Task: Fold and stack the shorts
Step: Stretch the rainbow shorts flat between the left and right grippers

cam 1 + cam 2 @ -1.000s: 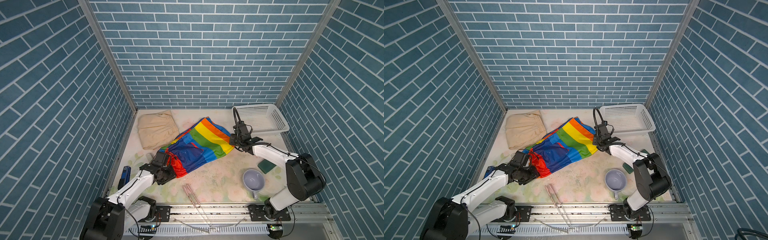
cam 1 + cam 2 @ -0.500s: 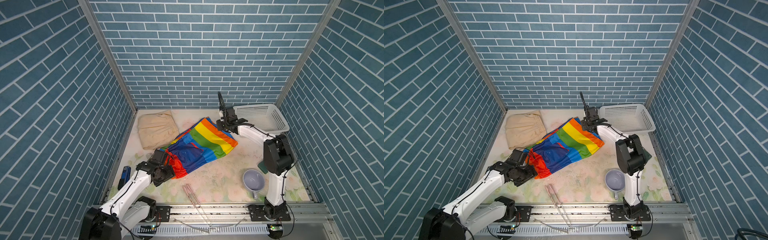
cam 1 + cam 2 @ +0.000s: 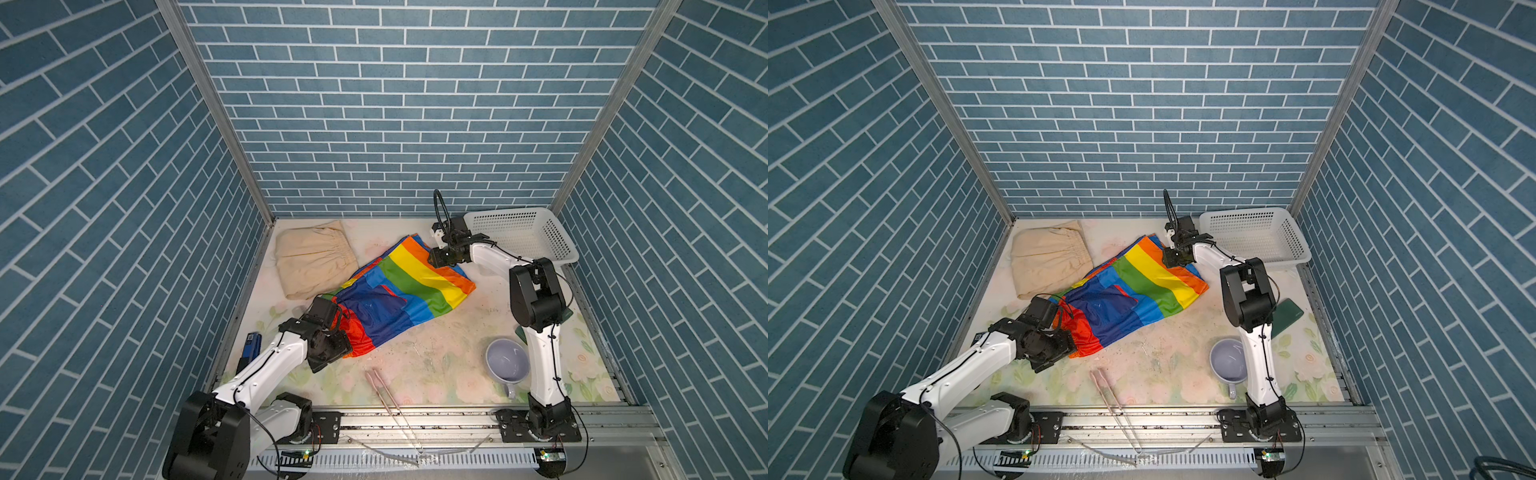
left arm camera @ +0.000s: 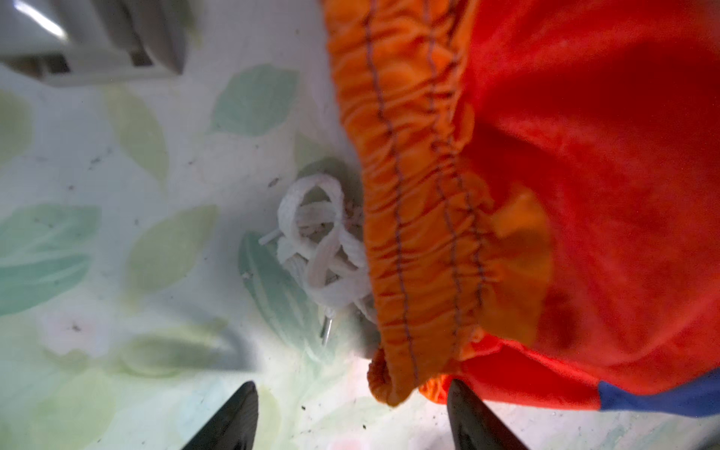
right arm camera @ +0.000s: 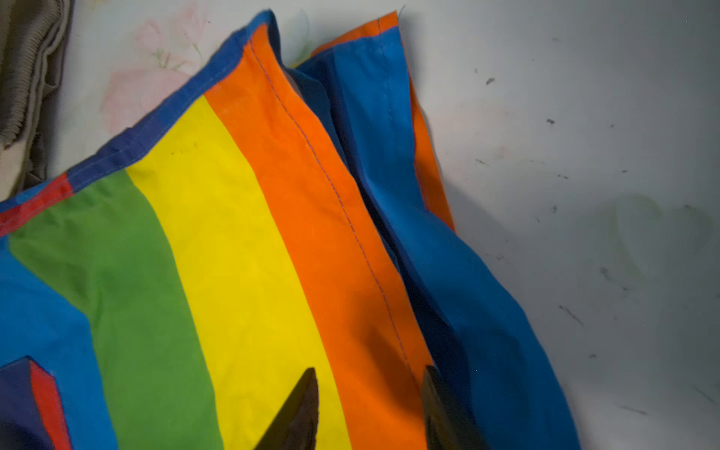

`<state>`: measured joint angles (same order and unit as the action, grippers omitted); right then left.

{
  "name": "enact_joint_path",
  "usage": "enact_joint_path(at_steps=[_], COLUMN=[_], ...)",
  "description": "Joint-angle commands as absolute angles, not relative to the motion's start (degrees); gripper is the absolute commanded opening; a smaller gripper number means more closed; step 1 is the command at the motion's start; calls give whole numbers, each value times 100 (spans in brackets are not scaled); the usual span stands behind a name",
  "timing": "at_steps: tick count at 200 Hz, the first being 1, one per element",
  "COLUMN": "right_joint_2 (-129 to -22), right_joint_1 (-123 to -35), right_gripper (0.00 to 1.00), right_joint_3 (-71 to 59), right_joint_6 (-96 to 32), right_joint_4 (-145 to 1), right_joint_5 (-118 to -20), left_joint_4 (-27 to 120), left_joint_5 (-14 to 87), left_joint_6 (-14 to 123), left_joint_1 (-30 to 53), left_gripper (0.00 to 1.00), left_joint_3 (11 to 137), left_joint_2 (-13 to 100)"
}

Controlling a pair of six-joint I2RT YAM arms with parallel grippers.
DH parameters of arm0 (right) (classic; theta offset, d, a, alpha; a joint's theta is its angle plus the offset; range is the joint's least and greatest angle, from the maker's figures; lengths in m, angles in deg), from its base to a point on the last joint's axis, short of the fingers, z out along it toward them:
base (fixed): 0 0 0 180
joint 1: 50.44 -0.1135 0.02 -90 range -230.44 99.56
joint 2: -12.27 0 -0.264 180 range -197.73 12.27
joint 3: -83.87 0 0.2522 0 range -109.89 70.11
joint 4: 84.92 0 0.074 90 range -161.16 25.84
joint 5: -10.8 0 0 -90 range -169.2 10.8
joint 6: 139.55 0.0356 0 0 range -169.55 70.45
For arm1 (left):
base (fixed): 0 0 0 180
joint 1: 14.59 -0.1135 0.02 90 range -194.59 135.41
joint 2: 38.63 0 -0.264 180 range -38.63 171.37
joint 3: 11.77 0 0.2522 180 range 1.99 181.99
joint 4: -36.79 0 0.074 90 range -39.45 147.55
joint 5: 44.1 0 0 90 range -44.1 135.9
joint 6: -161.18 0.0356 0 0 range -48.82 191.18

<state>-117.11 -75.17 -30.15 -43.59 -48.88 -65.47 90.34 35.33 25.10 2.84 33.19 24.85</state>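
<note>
L jaws are standing wide apart w/ nothing pinched: in the left wrist view the two dark fingertips are flanking the end of the orange gathered waistband, which is lying btwn them. A white drawstring is sitting bunched on the floral-print surface, just beside that waistband. R jaws are standing part-open, tips over the orange and yellow stripes near a leg hem. The cloth under them is lying flat, not gripped; whether the tips are touching it, can't tell. The shiny rainbow-striped shorts are lying spread diagonally mid-surface in both top views, waistband end by the L arm, leg hems by the R arm. The plain beige cloth shorts are lying flat at the back-left corner, just beside the rainbow pair. A white perforated plastic basket is sitting at back right, behind the R arm. A lilac mug is standing near front right.
</note>
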Motion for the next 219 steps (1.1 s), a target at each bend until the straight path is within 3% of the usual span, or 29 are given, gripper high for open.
enact_joint_path(at_steps=[1, 48, 72, 109, 198, 219], right_joint_2=[-11974, -12217, -12368, -12610, -12395, -12480], right_joint_1=[-7445, -7310, -7177, -7158, -7209, -7197], right_gripper=[46, 46, 55, 56, 35, 18], right_joint_3=[-3356, -3517, -3697, -4010, -3500, -3585], right_joint_6=[-4620, -4589, -4539, -4490, -4207, -4190], right_joint_4=[-4588, -4594, -4548, -4373, -4620, -4589], right_joint_5=[-6213, -6080, -5884, -5776, -4745, -4826], left_joint_4=[8978, 8902, 8883, 8846, 8796, 8816], left_joint_5=[3503, 3465, 3458, 3462, 3474, 3484], left_joint_6=[2504, 2509, 2506, 2477, 2482, 2481], left_joint_1=[213, 176, 175, 167, 148, 149], left_gripper=[78, 78, 78, 78, 78, 78], left_joint_3=[3248, 3265, 3228, 3191, 3208, 3186], left_joint_2=[2548, 2740, 2777, 2791, 2893, 2861])
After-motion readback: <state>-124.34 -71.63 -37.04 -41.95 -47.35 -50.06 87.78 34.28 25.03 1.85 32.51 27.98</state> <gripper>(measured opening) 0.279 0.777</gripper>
